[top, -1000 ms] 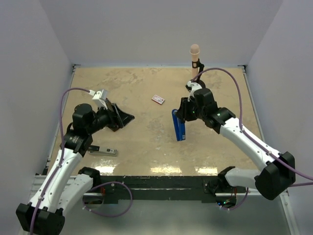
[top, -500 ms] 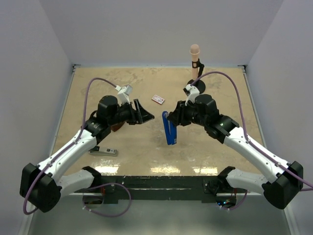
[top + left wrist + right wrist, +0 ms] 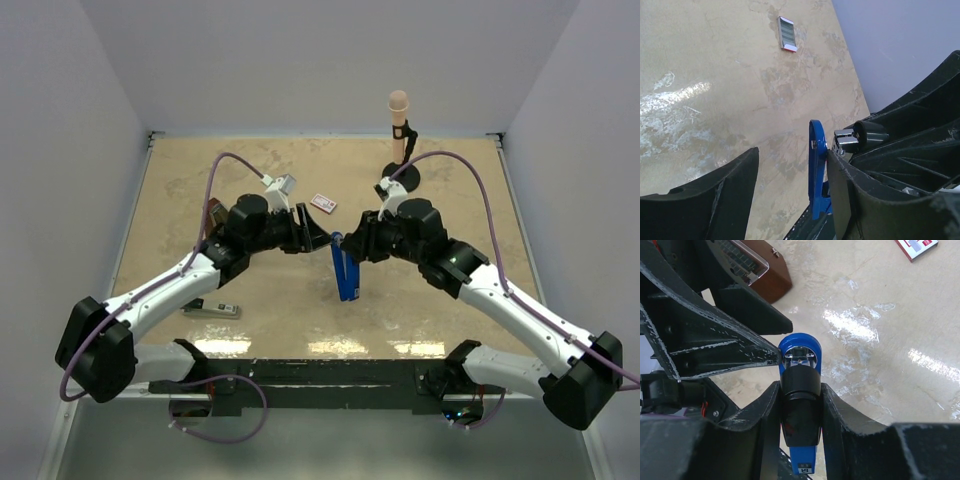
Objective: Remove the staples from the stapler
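The open left tool (image 3: 321, 240) has swung right to the blue stapler (image 3: 346, 276) gripped by the right tool (image 3: 800, 400).

Bright, even light, with white glare on the table (image 3: 330, 347).

- Stapler (image 3: 212, 309): slim and bar-like, blue, with silvery metal parts inside.
- Held up above the tan table (image 3: 290, 320), near the middle.
- Long axis roughly back to front.
- Held by the right tool.
- Too small in the overhead view to tell whether open or closed.
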`<action>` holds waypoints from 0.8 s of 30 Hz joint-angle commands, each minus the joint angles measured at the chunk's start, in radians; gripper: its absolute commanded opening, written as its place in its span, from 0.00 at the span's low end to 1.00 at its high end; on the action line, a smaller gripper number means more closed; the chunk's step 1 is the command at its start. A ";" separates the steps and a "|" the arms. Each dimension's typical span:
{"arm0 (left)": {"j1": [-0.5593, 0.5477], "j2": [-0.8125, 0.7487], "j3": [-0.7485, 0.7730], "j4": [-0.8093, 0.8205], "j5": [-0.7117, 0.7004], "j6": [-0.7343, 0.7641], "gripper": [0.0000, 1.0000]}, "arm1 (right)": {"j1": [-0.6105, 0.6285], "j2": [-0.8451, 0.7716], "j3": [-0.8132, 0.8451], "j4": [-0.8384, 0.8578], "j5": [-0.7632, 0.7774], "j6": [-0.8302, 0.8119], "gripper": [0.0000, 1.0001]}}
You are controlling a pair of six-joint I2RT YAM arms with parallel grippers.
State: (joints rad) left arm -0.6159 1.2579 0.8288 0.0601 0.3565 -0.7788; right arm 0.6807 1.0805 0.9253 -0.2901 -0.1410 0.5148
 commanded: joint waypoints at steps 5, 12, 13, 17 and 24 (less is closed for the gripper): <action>-0.030 0.038 0.000 0.109 -0.022 -0.023 0.60 | 0.028 -0.011 -0.003 0.117 0.015 0.028 0.00; -0.045 0.084 -0.013 0.141 -0.010 -0.034 0.52 | 0.040 0.009 -0.009 0.132 0.029 0.027 0.00; -0.047 0.086 -0.016 0.142 -0.008 -0.034 0.49 | 0.040 0.010 -0.011 0.134 0.032 0.027 0.00; -0.047 0.084 -0.037 0.175 0.018 -0.051 0.27 | 0.042 0.009 -0.022 0.137 0.043 0.025 0.00; -0.047 0.066 -0.066 0.216 0.055 -0.054 0.00 | 0.042 0.051 0.029 0.028 0.099 -0.018 0.40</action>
State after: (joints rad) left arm -0.6636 1.3445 0.7803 0.2150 0.3809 -0.8448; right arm 0.7277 1.1213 0.8917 -0.2665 -0.1032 0.5152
